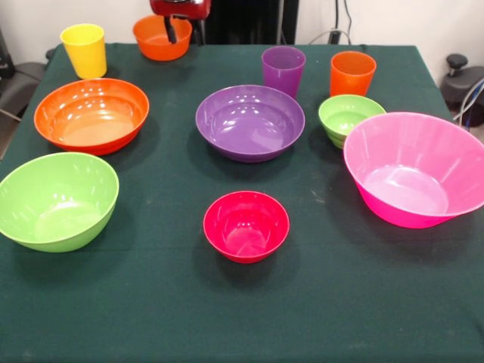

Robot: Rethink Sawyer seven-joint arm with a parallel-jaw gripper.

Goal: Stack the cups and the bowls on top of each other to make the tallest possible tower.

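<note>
Gripper point(182, 32): hung over small orange bowl point(161, 38), grip not clear.
Red-magenta bowl point(246, 225): sat alone, empty, near bench point(227, 318) front.

The near strip of the table point(242, 325) is bare across its whole width. The red bowl point(246, 226) stands alone at centre, open cloth on all sides. A free lane runs between the large orange bowl point(91, 115) and the purple bowl point(250, 122). At right, the small green bowl point(350, 118) sits just beside the pink bowl point(414, 168), with the orange cup point(352, 73) close behind: tight passage.
</note>
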